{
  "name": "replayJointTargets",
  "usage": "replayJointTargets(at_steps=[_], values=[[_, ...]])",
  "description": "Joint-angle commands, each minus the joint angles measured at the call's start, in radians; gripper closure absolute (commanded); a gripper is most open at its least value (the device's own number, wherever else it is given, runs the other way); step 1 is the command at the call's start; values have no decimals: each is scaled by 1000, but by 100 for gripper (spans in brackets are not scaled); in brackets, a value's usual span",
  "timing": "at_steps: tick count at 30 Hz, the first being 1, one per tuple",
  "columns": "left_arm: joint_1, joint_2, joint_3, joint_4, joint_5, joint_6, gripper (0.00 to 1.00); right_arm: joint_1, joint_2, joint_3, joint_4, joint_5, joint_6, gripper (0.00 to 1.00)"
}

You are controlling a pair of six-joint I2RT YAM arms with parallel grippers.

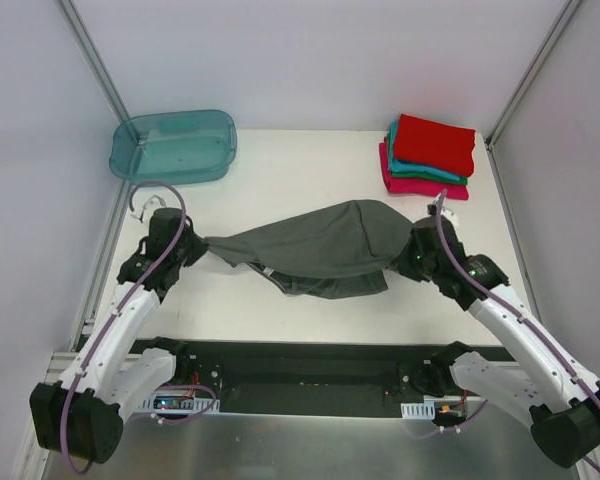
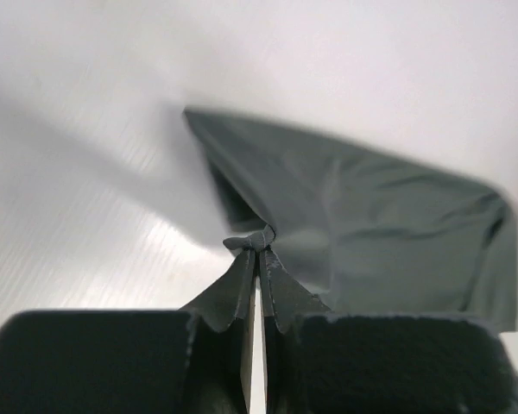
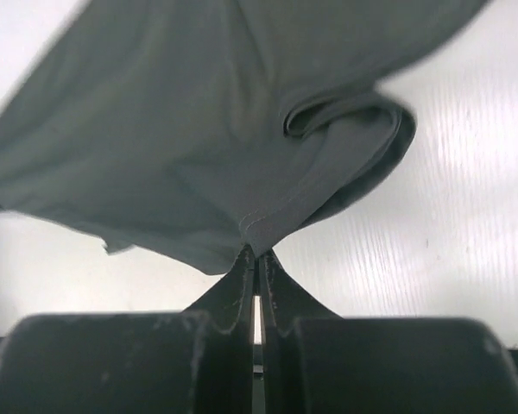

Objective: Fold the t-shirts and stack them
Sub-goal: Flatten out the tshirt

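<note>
A dark grey t-shirt [image 1: 315,245] hangs stretched between my two grippers above the middle of the table. My left gripper [image 1: 202,246] is shut on its left end; in the left wrist view the closed gripper [image 2: 259,248] pinches a bunched corner of the grey cloth [image 2: 371,233]. My right gripper [image 1: 408,252] is shut on its right end; in the right wrist view the closed gripper [image 3: 255,254] pinches a hemmed edge of the shirt [image 3: 198,129]. A stack of folded t-shirts, red on top [image 1: 435,142], teal and magenta-pink [image 1: 420,185] below, lies at the back right.
A translucent teal plastic tub [image 1: 174,146] stands at the back left. White walls with metal posts close in the table on three sides. A black rail [image 1: 300,365] runs along the near edge between the arm bases.
</note>
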Motion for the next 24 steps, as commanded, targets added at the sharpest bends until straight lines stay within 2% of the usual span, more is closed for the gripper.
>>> replayJointTargets(at_steps=[1, 6, 14, 22, 24], values=[[-7, -97, 168, 9, -132, -16, 100, -74, -24, 182, -42, 19, -202, 99], [-7, -109, 358, 9, -164, 27, 100, -130, -16, 402, -62, 14, -309, 99], [-7, -114, 690, 10, -151, 156, 100, -135, 18, 786, -131, -14, -406, 99], [-7, -166, 969, 12, -71, 268, 100, -136, -1, 1108, -223, -185, -423, 99], [-7, -166, 1043, 12, -40, 292, 100, -136, -1, 1167, -242, -276, -417, 99]])
